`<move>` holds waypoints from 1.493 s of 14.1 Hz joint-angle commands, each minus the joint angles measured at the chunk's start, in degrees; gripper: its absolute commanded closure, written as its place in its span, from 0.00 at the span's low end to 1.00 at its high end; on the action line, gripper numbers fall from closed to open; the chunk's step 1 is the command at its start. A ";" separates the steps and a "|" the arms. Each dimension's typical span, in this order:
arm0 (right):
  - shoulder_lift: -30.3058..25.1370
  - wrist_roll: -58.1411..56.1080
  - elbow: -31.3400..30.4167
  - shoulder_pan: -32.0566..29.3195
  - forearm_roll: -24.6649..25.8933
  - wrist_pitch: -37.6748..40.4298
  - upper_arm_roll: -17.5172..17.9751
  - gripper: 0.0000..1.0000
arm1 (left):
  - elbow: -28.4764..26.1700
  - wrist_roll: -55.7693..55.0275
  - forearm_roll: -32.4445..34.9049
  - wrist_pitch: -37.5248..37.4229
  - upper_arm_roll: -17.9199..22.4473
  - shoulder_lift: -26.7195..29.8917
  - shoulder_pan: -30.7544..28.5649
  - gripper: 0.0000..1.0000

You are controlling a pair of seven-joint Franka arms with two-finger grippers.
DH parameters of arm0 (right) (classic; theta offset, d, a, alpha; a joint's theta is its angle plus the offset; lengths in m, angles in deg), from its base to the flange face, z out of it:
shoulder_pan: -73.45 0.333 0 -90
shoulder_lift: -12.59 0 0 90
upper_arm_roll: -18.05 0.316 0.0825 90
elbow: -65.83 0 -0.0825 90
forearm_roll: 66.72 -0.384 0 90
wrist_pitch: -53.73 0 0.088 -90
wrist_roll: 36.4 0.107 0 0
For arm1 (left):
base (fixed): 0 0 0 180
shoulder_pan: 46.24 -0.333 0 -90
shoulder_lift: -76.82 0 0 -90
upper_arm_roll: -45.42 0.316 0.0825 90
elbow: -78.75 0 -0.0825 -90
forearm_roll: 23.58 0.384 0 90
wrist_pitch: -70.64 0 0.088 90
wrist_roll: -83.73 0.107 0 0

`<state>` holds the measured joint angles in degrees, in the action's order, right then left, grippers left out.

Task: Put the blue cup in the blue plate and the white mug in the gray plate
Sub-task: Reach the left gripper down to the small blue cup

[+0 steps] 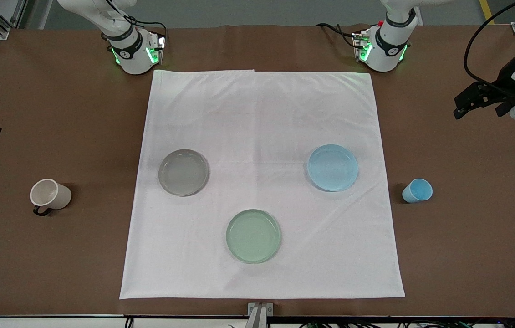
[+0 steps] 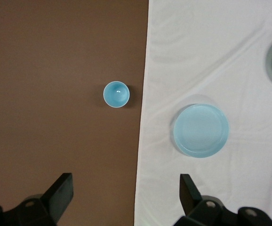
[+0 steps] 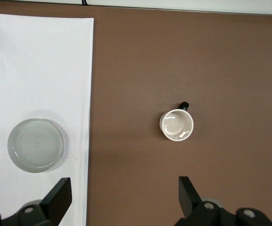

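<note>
Front view: a white cloth (image 1: 262, 182) lies on a brown table (image 1: 57, 273), and nothing has been placed yet. On the cloth sit three round, shallow, raised-rim plates: the gray plate (image 1: 183, 172) toward the right arm's end, the blue plate (image 1: 333, 167) toward the left arm's end, and a pale green plate (image 1: 253, 235) nearest the camera. The white mug (image 1: 50, 195) stands upright on bare table off the cloth's edge, beside the gray plate's side; the blue cup (image 1: 417, 190) stands upright off the cloth past the blue plate.

The left gripper (image 2: 126, 197) hangs high over the table near the cup, fingers spread wide, holding nothing. The right gripper (image 3: 124, 197) hangs high near the mug, fingers likewise spread and empty.

Risks, as I judge them — the cup is smooth and tapered, so it may slip from a pinch. The mug's small black loop handle could foul a finger and tip it.
</note>
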<state>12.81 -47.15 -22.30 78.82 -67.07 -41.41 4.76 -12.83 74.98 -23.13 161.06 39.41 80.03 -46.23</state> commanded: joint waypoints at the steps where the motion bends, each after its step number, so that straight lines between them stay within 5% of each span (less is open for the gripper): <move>1: -0.31 -0.16 0.32 0.51 0.71 0.48 -0.16 0.00 | 1.22 0.23 1.13 -1.39 -0.41 -0.23 -0.01 0.00; 6: -0.31 -0.33 0.23 0.43 0.71 0.48 -0.16 0.00 | 4.03 0.66 1.74 -1.39 0.03 -3.64 -0.54 0.00; 9: -0.14 -0.33 0.23 0.16 0.71 0.56 -0.33 0.00 | 1.15 -0.21 5.08 1.85 0.12 -6.46 -0.63 0.00; 15: 5.21 -0.15 0.06 -1.94 -0.08 0.04 -0.42 0.00 | -20.54 -0.48 4.74 29.77 0.03 -9.71 -8.45 0.00; 18: 8.90 0.11 0.23 -2.74 0.00 -0.23 -0.42 0.00 | -24.17 -0.39 4.74 38.32 0.03 -14.71 -8.54 0.00; 21: 11.28 0.20 0.23 -2.74 0.09 -0.40 -0.42 0.00 | -24.79 -0.39 4.74 43.07 0.03 -18.93 -9.06 0.16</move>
<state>23.17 -47.13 -22.61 76.47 -67.01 -41.96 3.99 -37.34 74.76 -18.98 201.44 39.54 62.73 -54.80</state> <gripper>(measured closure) 0.000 0.044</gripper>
